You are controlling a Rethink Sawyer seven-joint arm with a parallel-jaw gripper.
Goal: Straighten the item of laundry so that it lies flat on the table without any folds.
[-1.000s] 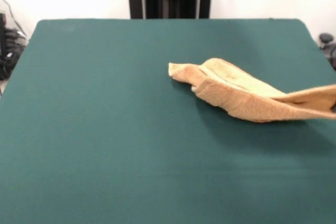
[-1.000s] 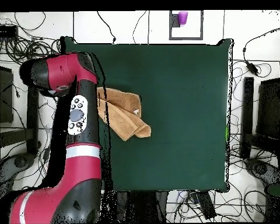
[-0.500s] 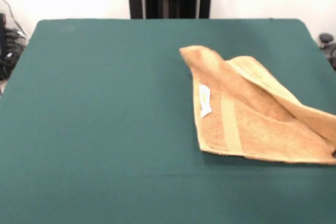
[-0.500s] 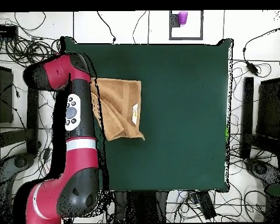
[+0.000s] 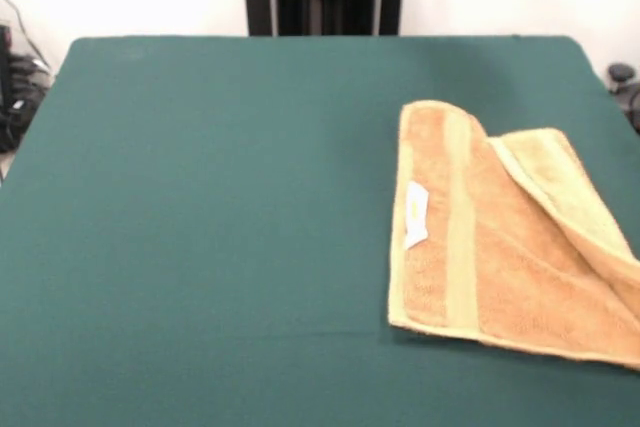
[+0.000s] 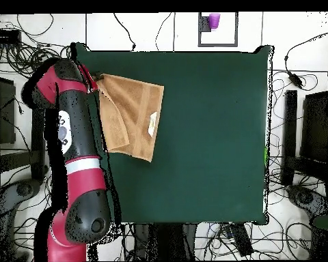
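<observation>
The gripper (image 6: pixel 93 80) shows only in the overhead view, as a dark tip at the end of the red and black arm (image 6: pixel 74 143), sitting at the corner of the towel (image 6: pixel 129 116); whether its fingers are clamped on the cloth or spread apart cannot be told, since the arm hides them. The front view does not show the gripper at all. The towel spreads away from the gripper across the dark green table (image 6: pixel 208 136), with one corner touching or right beside the gripper tip and the rest fanning out from it over the table's edge region next to the arm. It lies mostly opened out, yet a layer on the arm's side is folded over the main sheet, seen in the front view as a paler flap (image 5: pixel 565 192) lying diagonally across the orange cloth. A pale woven band (image 5: pixel 460 237) runs across the towel near the edge farthest from the gripper, and a small white label (image 5: pixel 415 214) lies just beside that band.
</observation>
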